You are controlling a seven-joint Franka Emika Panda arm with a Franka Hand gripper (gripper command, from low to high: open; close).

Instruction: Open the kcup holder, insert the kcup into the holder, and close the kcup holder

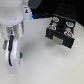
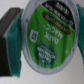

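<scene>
While end effector (image 1: pixel 12 51) grips kcup (image 2: pixel 45 37), fingertips blurred.

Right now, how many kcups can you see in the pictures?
1 clearly: the kcup held in the gripper, away from the kcup holder. The holder's open drawer shows round tops that may be more pods, too blurred to count.

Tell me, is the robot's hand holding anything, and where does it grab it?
Yes. The hand pinches the small white pod with the green foil top by its sides.
</scene>
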